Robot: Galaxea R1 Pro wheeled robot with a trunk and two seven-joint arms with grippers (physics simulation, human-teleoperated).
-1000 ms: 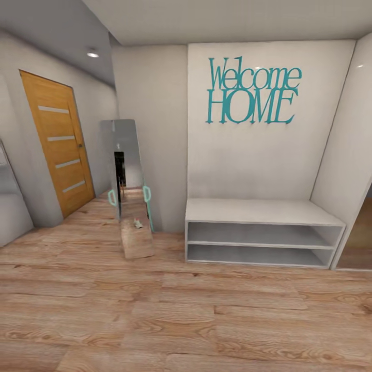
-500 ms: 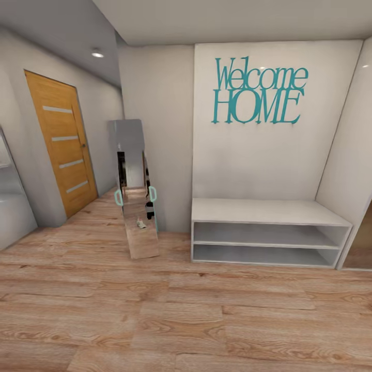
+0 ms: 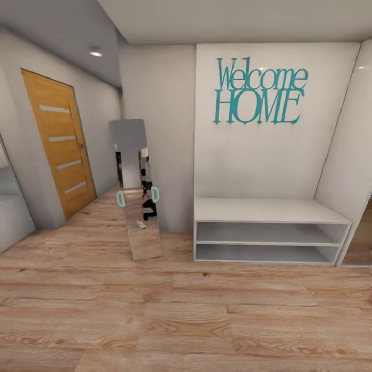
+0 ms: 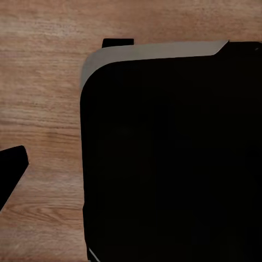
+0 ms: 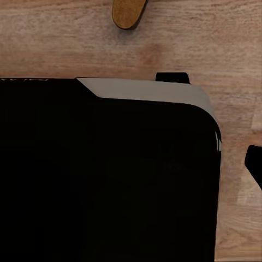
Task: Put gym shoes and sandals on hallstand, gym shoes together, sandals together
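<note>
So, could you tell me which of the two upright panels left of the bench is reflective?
The leaning mirror beside the white bench; the orange door is wooden.

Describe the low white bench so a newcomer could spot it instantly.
Find the teal "Welcome HOME" sign on the far wall. Directly beneath it, on the wood floor, stands the bench: a flat white top over two open shelf slots. Unlike the tall mirror leaning to its left, it is wide and low.

Tan rounded object (image 5: pixel 129 12) cut off at right wrist view's edge, too partial to identify, large black rounded-corner body (image 4: pixel 169 158) hiding most of the wood-plank floor (image 4: pixel 43 109), tall leaning mirror (image 3: pixel 137 191) with reflections too small to read, grey unit (image 3: pixel 10 206) cropped at head view's left edge.
</note>
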